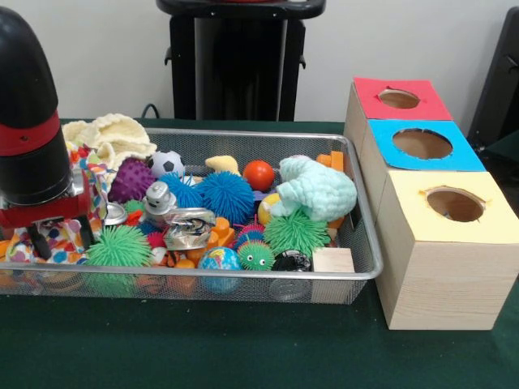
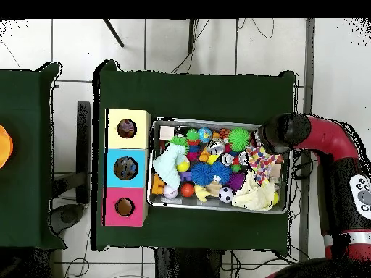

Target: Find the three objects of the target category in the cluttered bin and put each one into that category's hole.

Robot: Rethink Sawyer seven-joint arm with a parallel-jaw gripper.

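1. White polka-dotted fabric cloth (image 1: 79,228) lies at the end of the wide silver wire-mesh bin (image 1: 366,267) farthest from the boxes, directly under the red and black gripper (image 1: 50,229).
2. Other soft pieces also sit in the bin: a cream knitted cloth (image 1: 109,136) at the back corner and a pale mint fuzzy cloth (image 1: 316,188) near the boxes.
3. No fabric shows in or at the round hole (image 1: 455,204) of the pale yellow-topped wooden box (image 1: 450,251), so the sorting looks barely begun.
4. Its fingers are down at the dotted cloth, touching or nearly so; they are wide apart, not closed on it.
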